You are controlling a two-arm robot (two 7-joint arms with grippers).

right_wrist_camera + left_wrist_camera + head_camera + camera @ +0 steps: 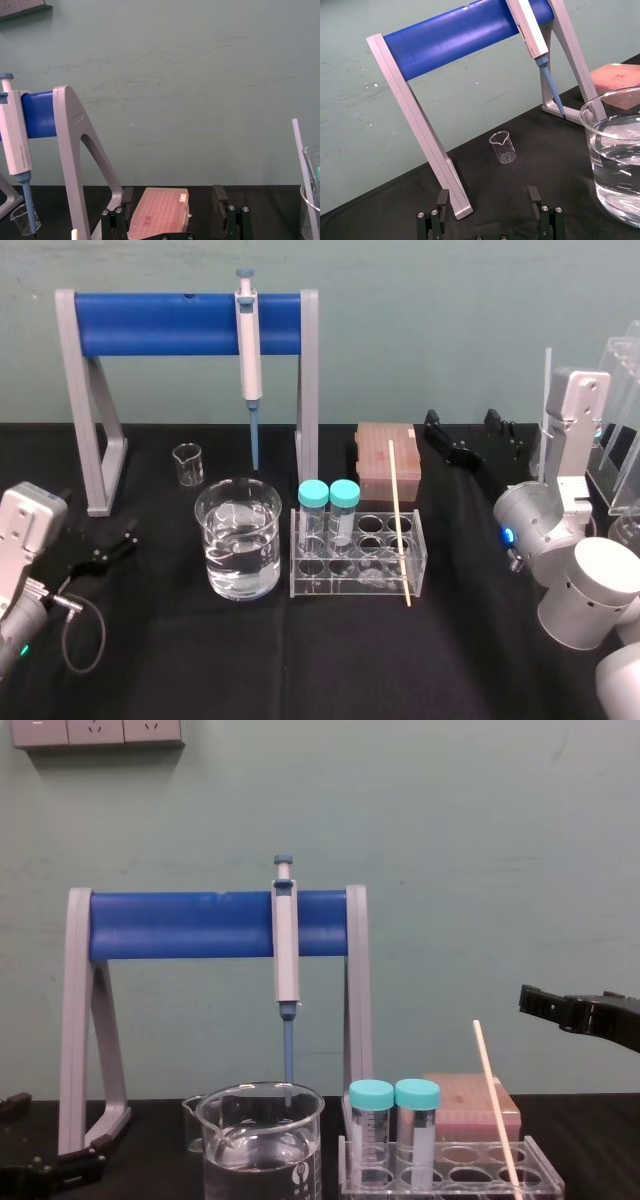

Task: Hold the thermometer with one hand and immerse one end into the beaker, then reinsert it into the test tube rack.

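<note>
**Both grippers gaping empty while the thermometer is leaning in the rack**

The left gripper is sitting low near the left edge of the table, its fingers spread wide and grasping nothing. The right gripper is hanging raised toward the table's back right, fingers likewise parted and empty, just right of the pinkish tip box. The thermometer is standing tilted in a hole at the right end of the test tube rack, well apart from both grippers. The rack is sitting mid-table, with two teal-capped tubes standing at its left end. The beaker, partly filled with clear liquid, is standing just beside that end. Behind it, a pipette is hanging from a blue-barred stand, and a small beaker is sitting near the stand's left leg.
</note>
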